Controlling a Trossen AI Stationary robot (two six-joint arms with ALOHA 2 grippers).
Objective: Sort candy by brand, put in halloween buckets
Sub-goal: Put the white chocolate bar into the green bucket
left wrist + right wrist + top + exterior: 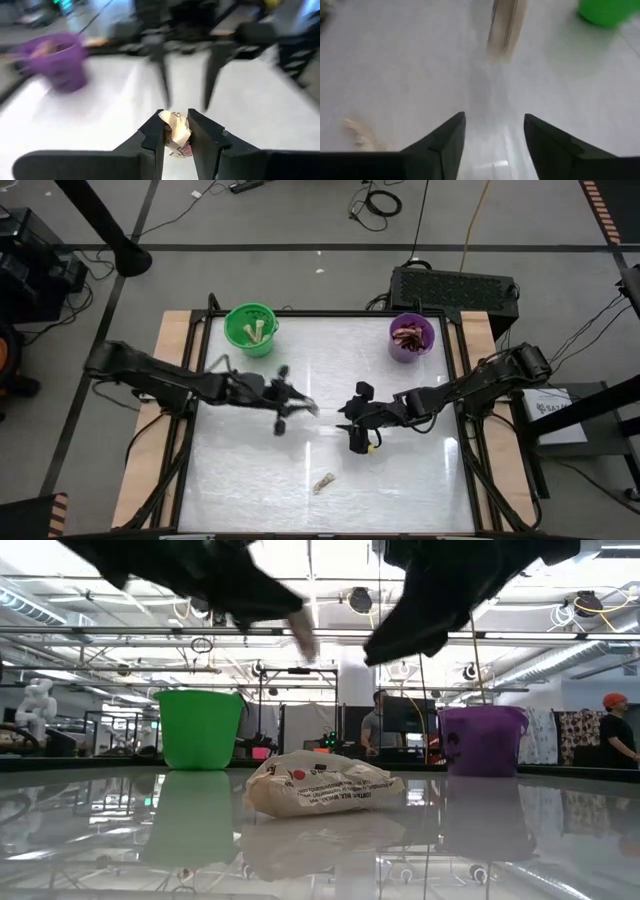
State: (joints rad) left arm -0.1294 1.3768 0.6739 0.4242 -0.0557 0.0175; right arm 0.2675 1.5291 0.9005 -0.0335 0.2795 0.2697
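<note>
While the left hand (177,135) hovers mid-worktop (400,480) pinching what looks like a pale candy (176,131), the right hand (494,135) gapes empty nearby; another pale piece (323,482) lies toward the near edge.

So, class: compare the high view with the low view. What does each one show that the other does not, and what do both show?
Only the high view shows inside the buckets: pale pieces in the green bucket, dark ones in the purple bucket. It also tells the arms apart, with the left pincer and right pincer near the table's middle.

Only the low view shows the print on the pale candy lying on the table, and people in the room behind.

Both show the two buckets, that one loose candy and both arms above the table.
</note>
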